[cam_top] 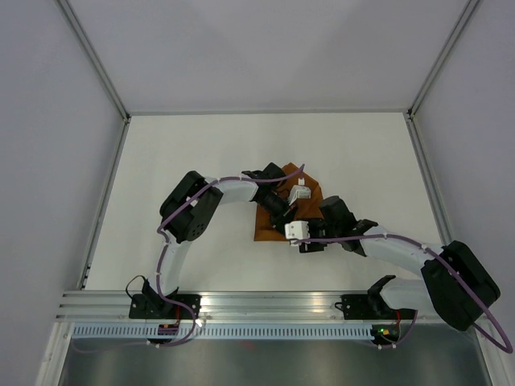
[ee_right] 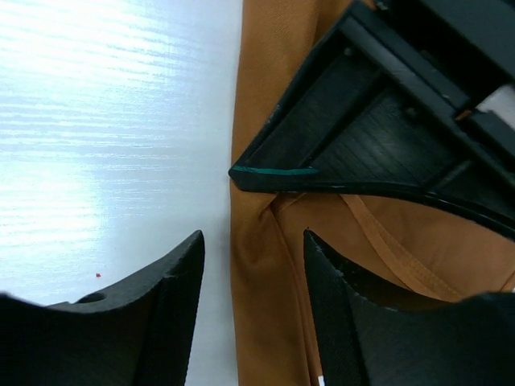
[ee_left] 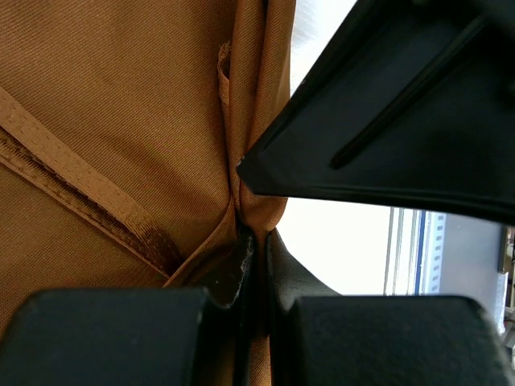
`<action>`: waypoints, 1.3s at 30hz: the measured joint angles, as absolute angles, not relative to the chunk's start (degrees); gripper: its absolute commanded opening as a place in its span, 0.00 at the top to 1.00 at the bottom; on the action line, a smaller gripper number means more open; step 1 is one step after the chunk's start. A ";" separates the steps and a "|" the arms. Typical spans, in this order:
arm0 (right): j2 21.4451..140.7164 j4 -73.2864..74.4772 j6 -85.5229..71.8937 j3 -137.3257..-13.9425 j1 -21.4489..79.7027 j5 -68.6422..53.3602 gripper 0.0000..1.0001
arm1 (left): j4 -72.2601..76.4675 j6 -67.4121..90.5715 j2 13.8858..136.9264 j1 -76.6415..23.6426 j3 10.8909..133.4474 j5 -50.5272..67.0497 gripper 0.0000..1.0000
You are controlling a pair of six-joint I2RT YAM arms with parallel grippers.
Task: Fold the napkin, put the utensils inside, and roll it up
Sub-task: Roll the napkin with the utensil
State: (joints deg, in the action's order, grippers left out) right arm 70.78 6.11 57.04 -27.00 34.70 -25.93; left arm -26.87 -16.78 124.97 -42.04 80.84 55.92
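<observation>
White tabletop (cam_top: pixel 185 161), glossy under the light — rust-orange napkin (cam_top: pixel 264 229) lying bunched near its middle

Shows a white table (cam_top: pixel 201 161) fenced by grey walls. Finds a crumpled orange napkin (cam_top: pixel 267 228) near the middle, largely covered by two arms. Has the left arm (cam_top: pixel 189 213) bent across and the right arm (cam_top: pixel 402 249) stretched onto its near edge. Brings both wrists close together above the cloth.
</observation>
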 measured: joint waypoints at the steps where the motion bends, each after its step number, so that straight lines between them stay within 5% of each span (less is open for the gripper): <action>1: 71.50 5.87 57.19 -27.00 35.11 -25.45 0.44 | -27.03 -16.75 125.05 -42.00 80.95 56.03 0.98; 14: 77.10 3.55 58.46 -28.64 36.27 -23.07 0.65 | -28.27 -16.75 125.69 -41.74 81.80 56.60 0.94; 23: 78.67 5.34 59.57 -30.74 36.27 -23.03 0.78 | -29.06 -15.81 125.86 -40.93 82.19 57.12 0.70; 39: 79.57 10.22 58.24 -32.21 34.61 -26.37 0.82 | -9.52 2.07 117.56 -34.41 71.42 56.55 0.63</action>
State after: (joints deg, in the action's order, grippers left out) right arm 79.57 10.22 58.24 -32.21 34.61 -26.37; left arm -9.52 2.07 117.56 -34.41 71.42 56.55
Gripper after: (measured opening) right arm 0.188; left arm 0.372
